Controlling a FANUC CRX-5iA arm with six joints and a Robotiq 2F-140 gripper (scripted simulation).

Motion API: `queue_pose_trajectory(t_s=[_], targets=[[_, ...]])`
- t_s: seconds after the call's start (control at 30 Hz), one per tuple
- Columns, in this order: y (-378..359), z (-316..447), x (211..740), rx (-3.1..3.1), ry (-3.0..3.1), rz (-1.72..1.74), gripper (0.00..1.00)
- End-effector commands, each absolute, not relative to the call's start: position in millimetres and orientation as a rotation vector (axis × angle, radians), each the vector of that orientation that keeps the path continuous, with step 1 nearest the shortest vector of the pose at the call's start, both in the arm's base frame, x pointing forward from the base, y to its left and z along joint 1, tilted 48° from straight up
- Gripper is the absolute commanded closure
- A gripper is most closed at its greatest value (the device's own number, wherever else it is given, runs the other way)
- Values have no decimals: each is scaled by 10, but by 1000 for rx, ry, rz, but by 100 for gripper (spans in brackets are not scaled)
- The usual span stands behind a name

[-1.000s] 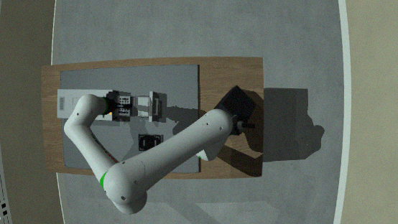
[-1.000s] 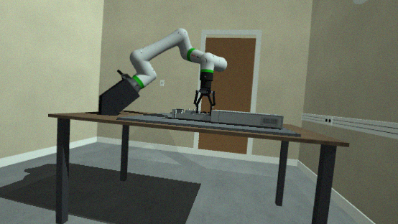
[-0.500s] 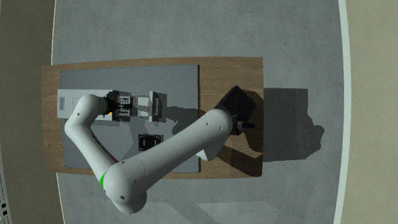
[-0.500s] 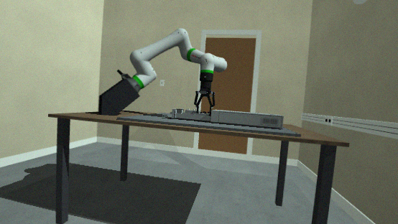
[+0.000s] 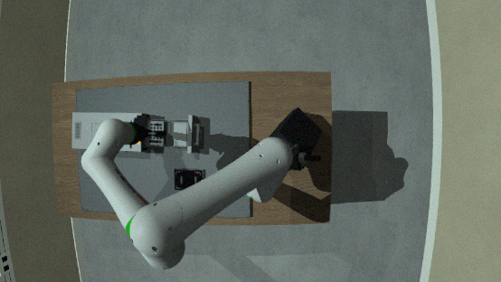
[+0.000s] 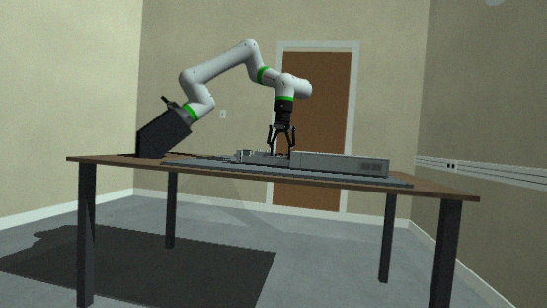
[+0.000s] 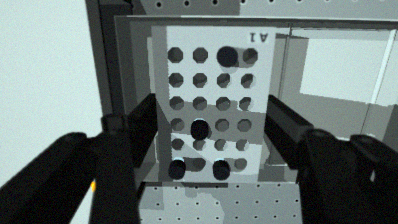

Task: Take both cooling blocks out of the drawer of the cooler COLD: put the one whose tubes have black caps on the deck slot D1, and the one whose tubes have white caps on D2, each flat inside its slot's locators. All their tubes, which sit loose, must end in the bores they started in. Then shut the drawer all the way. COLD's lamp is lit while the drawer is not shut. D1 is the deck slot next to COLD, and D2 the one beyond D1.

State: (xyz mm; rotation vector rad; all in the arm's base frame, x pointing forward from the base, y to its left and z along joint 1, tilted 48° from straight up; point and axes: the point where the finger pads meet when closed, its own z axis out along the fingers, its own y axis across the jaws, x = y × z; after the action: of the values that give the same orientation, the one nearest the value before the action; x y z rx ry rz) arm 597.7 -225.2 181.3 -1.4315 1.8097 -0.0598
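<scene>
1. Grey metal is most of what I see on the wooden table (image 6: pixel 434 190): a flat deck plate (image 5: pixel 217 104) with the long cooler COLD (image 6: pixel 341 163) lying on it.
2. COLD's drawer (image 5: pixel 181 133) stands pulled out from the cooler's end, and an orange lamp (image 5: pixel 139 143) glows at the cooler's front, right by the drawer.
3. Inside the drawer, in the compartment next to COLD, sits a pale cooling block (image 7: pixel 215 107) drilled with rows of bores and marked "A1" at one corner.
4. Four tubes with black caps (image 7: pixel 200 128) stand in that block: one in the row nearest the "A1" mark, one near the middle, and two in the row furthest from it.
5. Pointing straight down over the drawer, the gripper (image 7: pixel 212 122) has its dark fingers pressed against the block's two long sides, so it is clamped on the block.
6. From where I stand the block appears low in the drawer; I cannot tell whether it is off the drawer floor.
7. Away from COLD, beyond the gripped block, the next compartment of the drawer looks pale; its contents are too blurred to make out.
8. Beside the drawer, further out on the deck plate, a dark framed slot (image 5: pixel 189 177) shows partly under the arm.
</scene>
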Motion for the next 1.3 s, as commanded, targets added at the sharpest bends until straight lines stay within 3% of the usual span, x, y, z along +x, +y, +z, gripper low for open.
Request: queue_pose_trajectory(t_s=[0.0,0.77,1.27], targets=[[-2259,1819,5975,-1431,1810,-62,61],[-2259,1819,5975,-1431,1810,-62,90],[-2259,1819,5975,-1431,1810,-62,90]])
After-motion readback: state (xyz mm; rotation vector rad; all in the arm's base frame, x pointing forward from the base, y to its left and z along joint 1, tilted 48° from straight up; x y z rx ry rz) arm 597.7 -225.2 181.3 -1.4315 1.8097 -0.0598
